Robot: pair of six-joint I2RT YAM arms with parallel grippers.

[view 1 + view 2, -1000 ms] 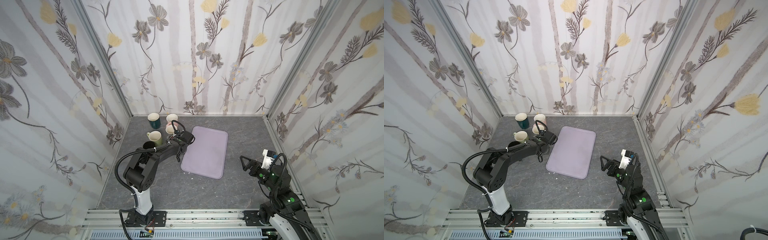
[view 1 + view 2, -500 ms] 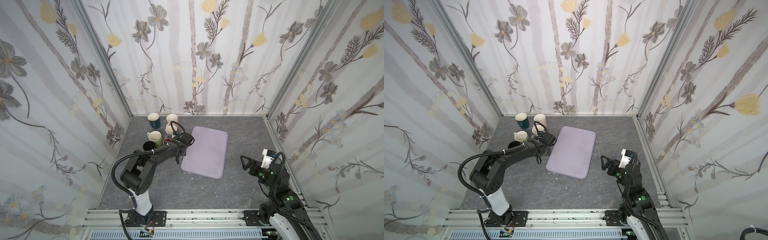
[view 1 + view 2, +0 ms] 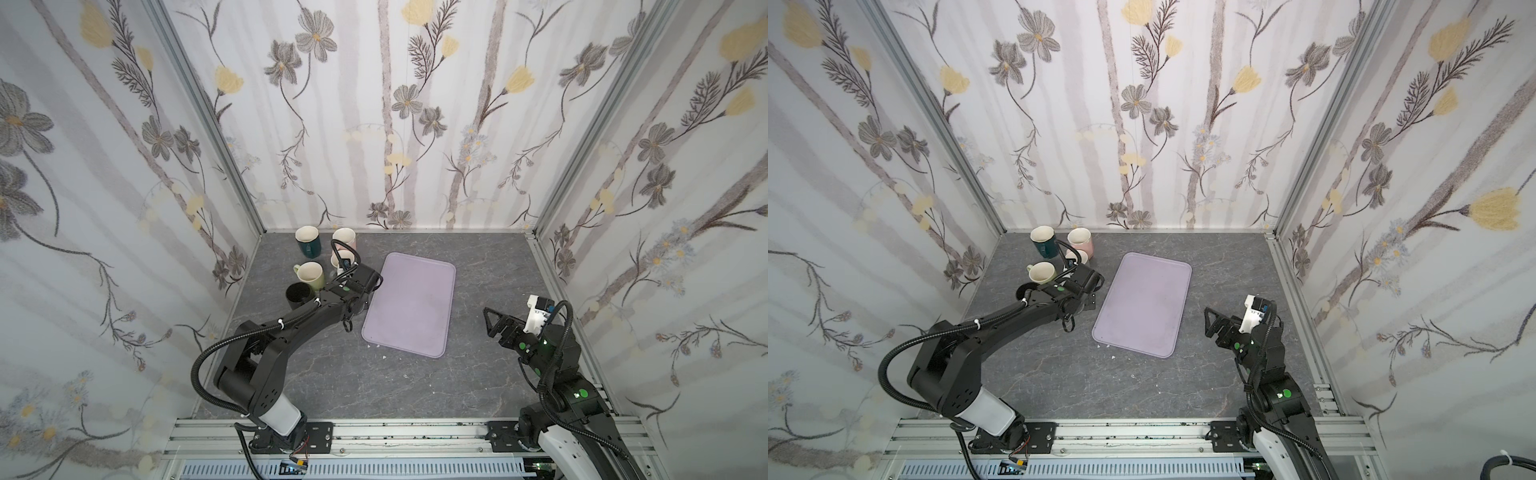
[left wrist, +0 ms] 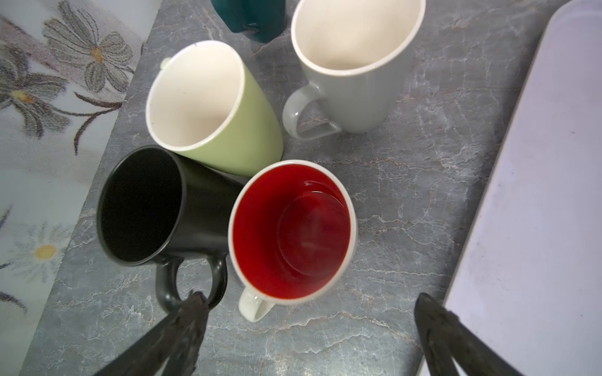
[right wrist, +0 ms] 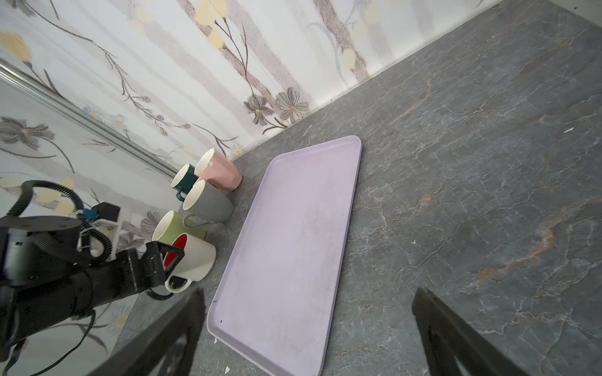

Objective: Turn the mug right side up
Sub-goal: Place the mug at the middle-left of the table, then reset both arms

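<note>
The mug (image 4: 290, 228), white outside and red inside, stands mouth up on the grey table, its handle (image 4: 254, 307) turned toward my left gripper. It stands against a black mug (image 4: 146, 208) and a green mug (image 4: 208, 104). My left gripper (image 4: 309, 312) is open and holds nothing. Its fingertips (image 4: 195, 302) straddle the table just short of the mug's rim. In both top views the left wrist (image 3: 361, 278) hides the mug. From the right wrist the mug (image 5: 195, 257) shows behind a left finger. My right gripper (image 3: 490, 322) hovers open at the right, empty.
A lilac tray (image 3: 409, 307) lies in the middle of the table, just right of the mugs. A teal mug (image 3: 308, 241), a pink mug (image 3: 345, 237) and a grey mug (image 4: 351, 65) stand upright near the back left corner. Walls close in on three sides.
My left gripper has gone from shut to open and let go of the mug. The right arm has moved slightly.
</note>
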